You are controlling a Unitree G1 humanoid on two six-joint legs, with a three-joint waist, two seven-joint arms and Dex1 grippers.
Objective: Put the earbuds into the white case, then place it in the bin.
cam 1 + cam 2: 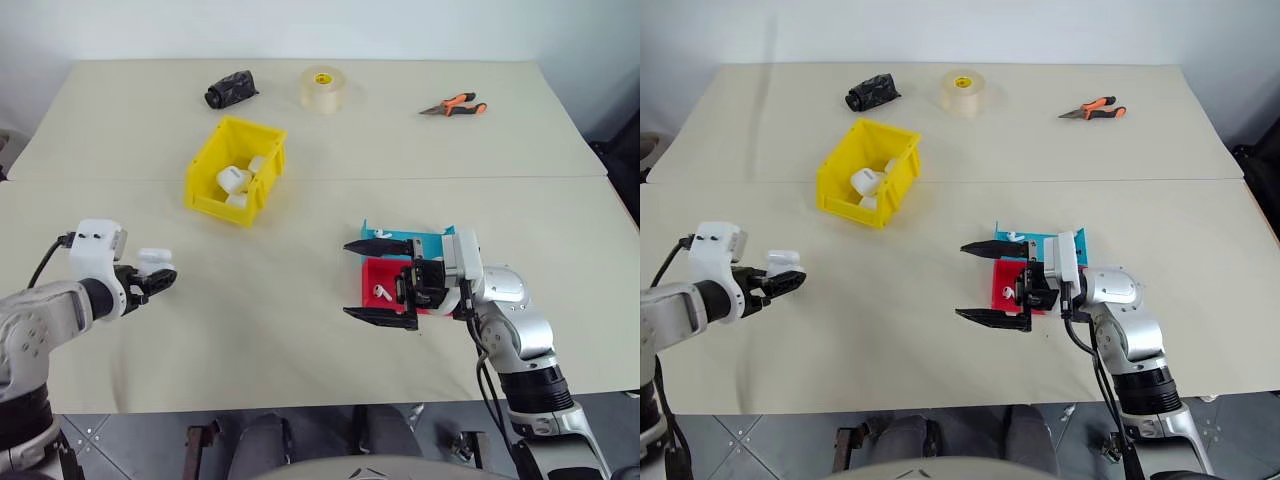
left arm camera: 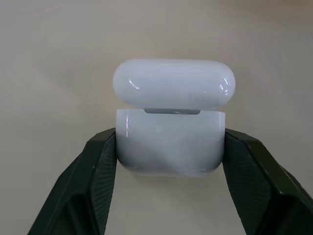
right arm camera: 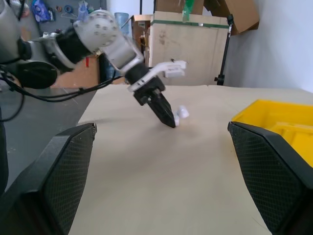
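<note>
1. Beige table [image 1: 300,330]: left gripper [image 1: 160,278] pinches the open white case [image 2: 171,139].
2. Bin [image 1: 238,168] sits behind, apparently holding other cases.
3. Right gripper [image 1: 385,282] gapes over red tray's earbud [image 1: 380,293].
4. Next: load earbuds.

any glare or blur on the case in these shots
Left wrist view: the white case, lid ajar, is sharp, with small bright highlights on its glossy lid. Right wrist view: the case is a small, slightly soft white shape at the left end effector.
</note>
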